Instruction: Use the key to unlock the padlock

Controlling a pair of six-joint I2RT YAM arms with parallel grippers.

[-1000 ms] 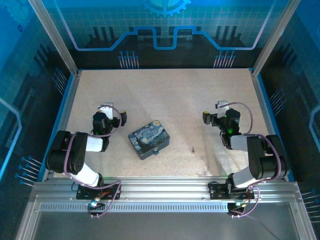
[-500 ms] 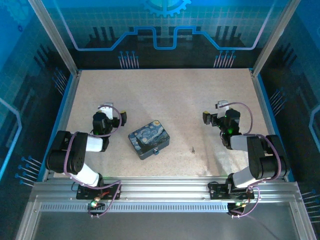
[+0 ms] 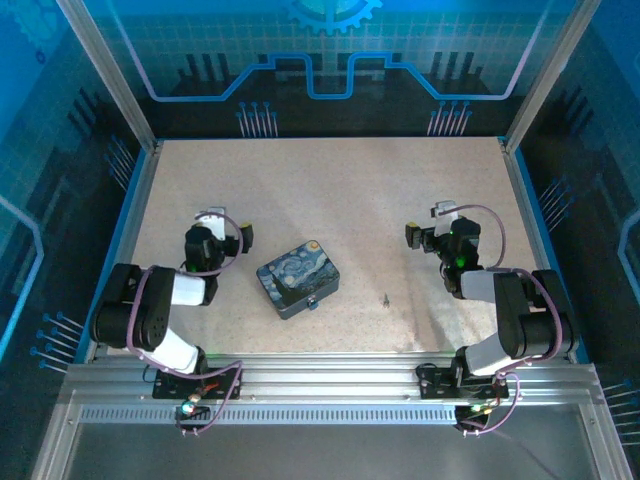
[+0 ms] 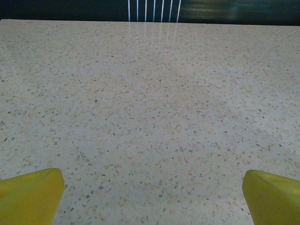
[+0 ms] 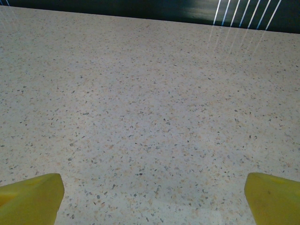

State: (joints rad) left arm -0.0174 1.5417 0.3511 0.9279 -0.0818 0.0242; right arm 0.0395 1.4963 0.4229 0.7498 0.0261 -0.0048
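Left pincer (image 4: 151, 196) and right pincer (image 5: 152, 197) spread. Key (image 3: 386, 298) a speck at the tin's (image 3: 295, 277) 3 o'clock; padlock (image 3: 313, 301) barely discernible.

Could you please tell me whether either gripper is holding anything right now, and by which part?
Nothing is held. The left gripper and the right gripper are both open above the table, and the key lies on it, apart from both.

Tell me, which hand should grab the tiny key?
Probably the right. The key lies on the right arm's side of the table, nearer the right hand than the left hand, and the tin sits between it and the left.
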